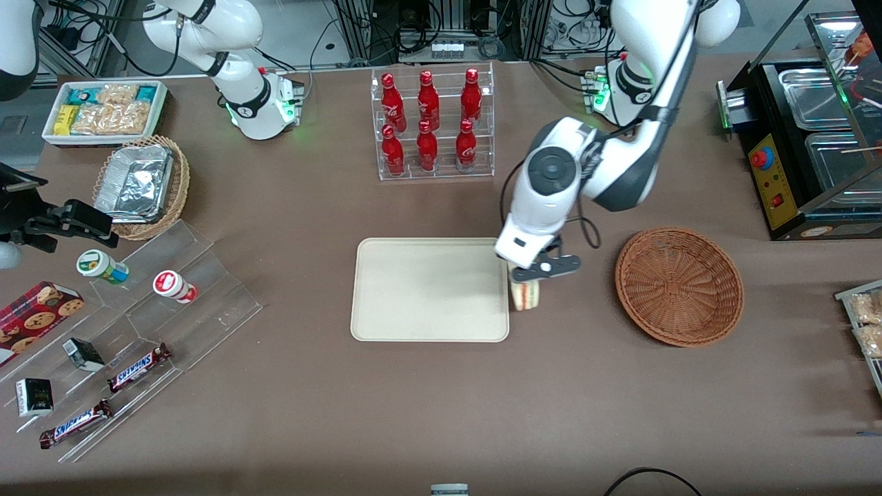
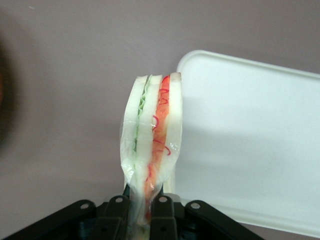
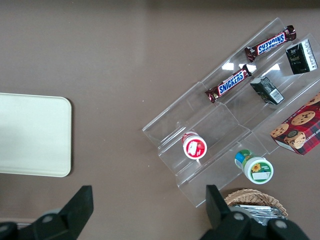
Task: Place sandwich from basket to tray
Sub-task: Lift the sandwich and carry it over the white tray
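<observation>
The sandwich (image 1: 527, 295) is held clamped between the closed fingers of the gripper (image 1: 536, 270), just beside the tray (image 1: 386, 324), at the short edge of the tray that faces the basket (image 1: 679, 286). It is seen in the front view as a small pale wedge hanging under the black fingers, with its inner edge at the tray's rim and most of its body over bare table between tray and basket.

In the wrist view the sandwich (image 2: 152, 145) is shown edge-on and upright, wrapped in clear film. Three slices of cream-white bread are visible, with a thin green layer between two of them and a red-orange layer, flecked with red strands, between the other two. The film is pinched to a narrow tail where it is gripped by the black fingers (image 2: 162, 210), and the wedge widens away from them.

The tray (image 2: 260, 135) is seen beside the sandwich as a flat, pale, round-cornered surface with a low rim; nothing lies on it. The basket, a round reddish-brown wicker bowl, stands well apart from the tray toward the working arm's end of the table, and holds nothing. A clear rack of red bottles (image 1: 431, 124) stands farther from the front camera than the tray.
</observation>
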### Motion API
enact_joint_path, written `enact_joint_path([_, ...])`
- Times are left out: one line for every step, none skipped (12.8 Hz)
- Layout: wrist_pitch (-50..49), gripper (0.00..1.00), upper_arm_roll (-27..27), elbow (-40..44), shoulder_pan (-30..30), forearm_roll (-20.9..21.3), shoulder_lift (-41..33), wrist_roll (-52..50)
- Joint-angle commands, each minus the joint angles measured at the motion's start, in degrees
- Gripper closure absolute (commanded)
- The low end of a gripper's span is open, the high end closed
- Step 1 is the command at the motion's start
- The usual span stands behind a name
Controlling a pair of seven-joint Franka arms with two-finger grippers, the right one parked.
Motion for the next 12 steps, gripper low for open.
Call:
enact_joint_path([4.36,0.88,0.89,1.81,-4.23,1.24,3.70,-0.32])
enact_joint_path([5.95,0.87,0.98,1.90,-5.81,1.25,5.02,-0.41])
enact_joint_path([7.01,0.87,0.98,2.16,-6.43,1.42,6.34,-0.41])
enact_joint_path([8.16,0.87,0.98,3.12,-6.53,2.73,8.00,-0.50])
enact_joint_path([8.60,0.87,0.98,4.43,-6.61,3.70,9.59,-0.59])
enact_joint_path([8.87,0.84,0.98,4.88,-7.14,3.79,10.82,-0.50])
enact_joint_path([9.91,0.83,0.98,4.89,-7.23,3.88,11.70,-0.50])
enact_joint_path([11.06,0.83,0.98,4.89,-7.23,3.88,12.32,-0.50])
enact_joint_path([11.33,0.83,0.98,4.89,-7.32,4.23,12.76,-0.50])
enact_joint_path([11.50,0.83,0.98,4.80,-7.32,5.02,13.03,-0.76])
enact_joint_path([11.94,0.83,0.98,4.80,-7.32,5.46,13.29,-1.37])
enact_joint_path([12.55,0.79,0.98,4.80,-7.32,5.55,13.81,-1.73])
